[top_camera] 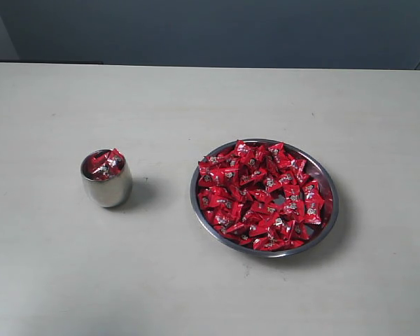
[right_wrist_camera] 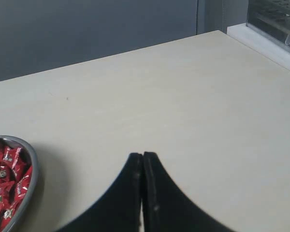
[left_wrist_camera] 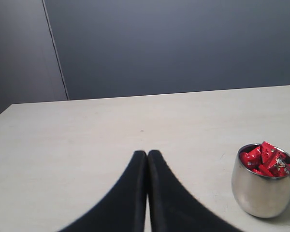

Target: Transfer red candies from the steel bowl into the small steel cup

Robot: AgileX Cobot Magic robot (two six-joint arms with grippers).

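The left hand point(left_wrist_camera: 147, 155) shows only in its own wrist view. Its two black fingers are pressed together along all the length that I can see, with nothing between them, and they hang over a bare part of the table point(left_wrist_camera: 87, 140). Near this hand, but apart from it, stands the small steel cup point(top_camera: 106, 180). It is upright on the left part of the table, well away from the far edge. The cup is filled up to its rim with red candies point(top_camera: 105, 165), and a few wrappers stick out a little above the rim. Its polished side mirrors the pale table. To the right of the cup, apart from it and about as far from the far edge, rests the steel bowl point(top_camera: 334, 210). It is wide and shallow, and it lies flat on the table. Many more red candies are heaped inside it and cover almost all of its bottom; only a thin band of steel shows along the rim. The right hand point(right_wrist_camera: 142, 156) also shows only in its own wrist view. Its black fingers are pressed together too and hold nothing. It hangs over bare table well away from the bowl, without touching it.
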